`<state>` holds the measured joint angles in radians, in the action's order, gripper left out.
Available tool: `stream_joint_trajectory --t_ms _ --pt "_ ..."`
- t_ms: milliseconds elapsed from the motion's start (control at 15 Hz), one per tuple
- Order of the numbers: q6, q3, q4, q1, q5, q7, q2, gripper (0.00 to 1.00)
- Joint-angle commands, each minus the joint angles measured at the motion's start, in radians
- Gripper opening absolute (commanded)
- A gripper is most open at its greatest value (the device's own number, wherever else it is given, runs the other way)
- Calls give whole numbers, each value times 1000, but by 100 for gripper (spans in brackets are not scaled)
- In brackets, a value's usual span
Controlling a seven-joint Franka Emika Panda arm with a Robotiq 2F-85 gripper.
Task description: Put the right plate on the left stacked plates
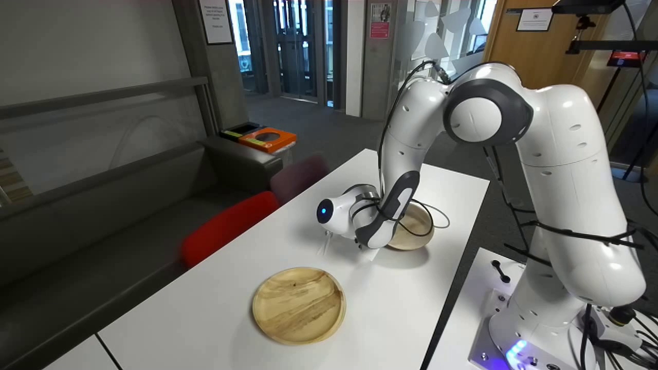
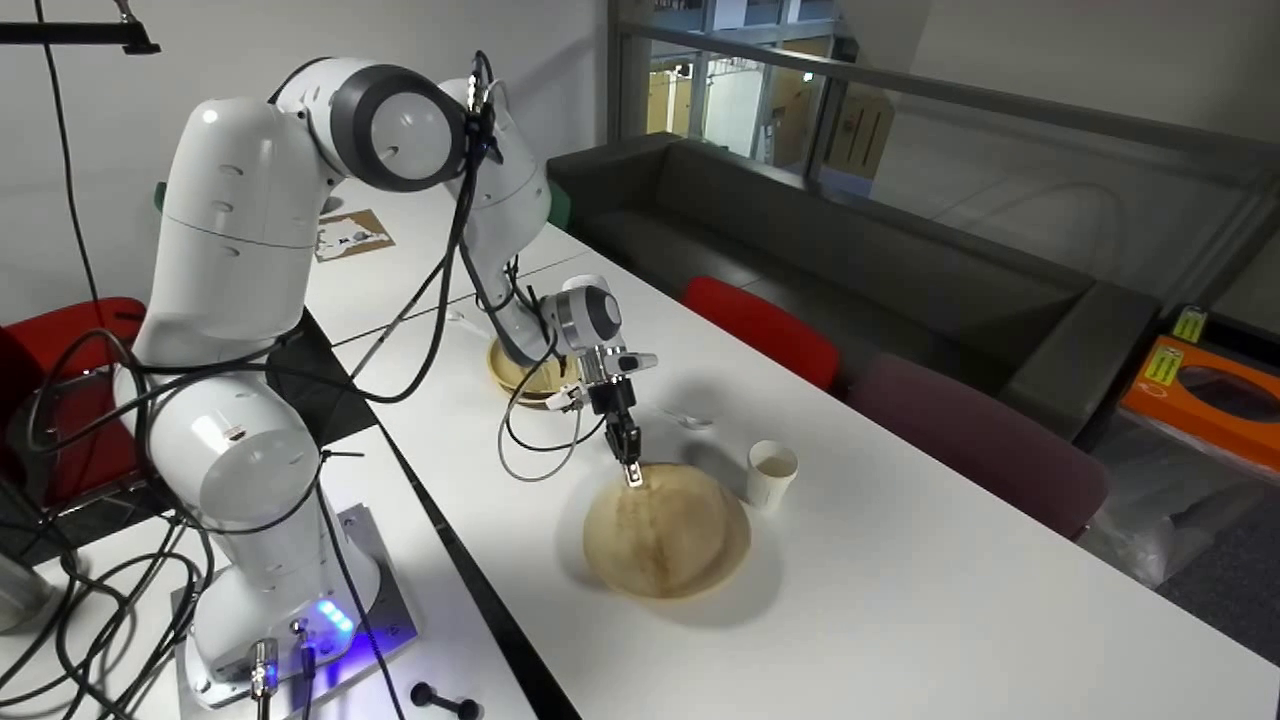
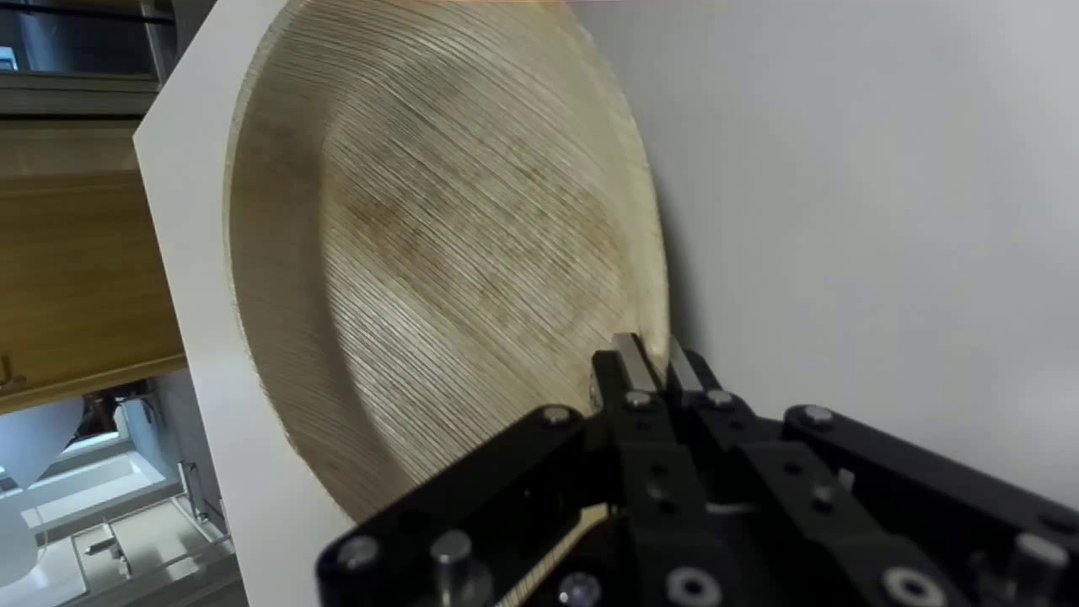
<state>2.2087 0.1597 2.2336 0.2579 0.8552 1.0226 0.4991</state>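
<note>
The right plate (image 2: pixel 655 530), a pale-rimmed deep wooden dish, is at the table's far part in an exterior view (image 1: pixel 411 234), partly behind the arm. It fills much of the wrist view (image 3: pixel 472 219). My gripper (image 3: pixel 657 358) is closed on its rim, one finger inside and one outside; its fingertips (image 2: pixel 632 474) also show at the rim in an exterior view. I cannot tell whether the plate's base touches the table. The left stacked plates (image 1: pixel 299 306), golden-brown and flat, lie apart from it; the arm partly covers them in an exterior view (image 2: pixel 508 372).
A white paper cup (image 2: pixel 771 475) stands close beside the right plate. A clear plastic utensil (image 2: pixel 690 418) lies on the white table (image 1: pixel 205 324). Cables (image 2: pixel 540 470) hang from the wrist near the table. Red (image 1: pixel 226 226) and maroon (image 1: pixel 300 174) chairs stand along the sofa-side edge.
</note>
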Motion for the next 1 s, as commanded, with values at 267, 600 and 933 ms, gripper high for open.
stream_joint_trajectory --t_ms 267,600,933 --pt "25 -89 190 -66 -61 61 -255 1" --pt "-32 -172 252 -50 -66 30 -489 1" --pt "-16 -303 241 -33 -198 -75 -591 1"
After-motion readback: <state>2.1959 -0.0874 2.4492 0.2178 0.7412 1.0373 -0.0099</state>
